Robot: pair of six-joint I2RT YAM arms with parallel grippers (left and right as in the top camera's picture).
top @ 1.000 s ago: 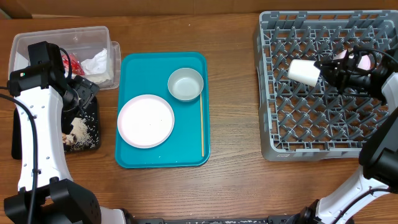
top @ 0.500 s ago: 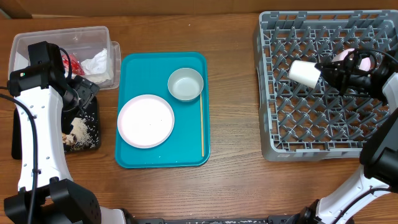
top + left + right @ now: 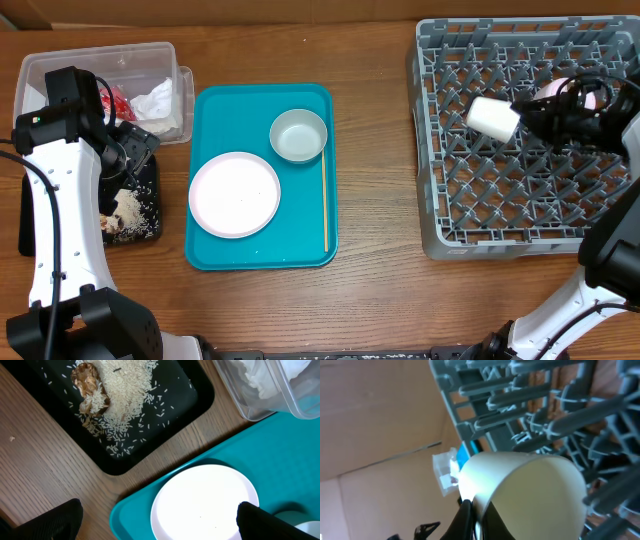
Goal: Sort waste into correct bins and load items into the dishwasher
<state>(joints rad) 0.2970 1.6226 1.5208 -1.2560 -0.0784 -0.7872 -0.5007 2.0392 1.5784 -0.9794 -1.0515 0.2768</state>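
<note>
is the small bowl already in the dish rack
No, the bowl sits on the teal tray, next to the plate.

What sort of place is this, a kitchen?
Likely a test bench staged as a canteen clearing station, not a real kitchen: a grey dish rack on a wooden table, a teal tray of white dishes, a black tray of leftover rice.
</note>
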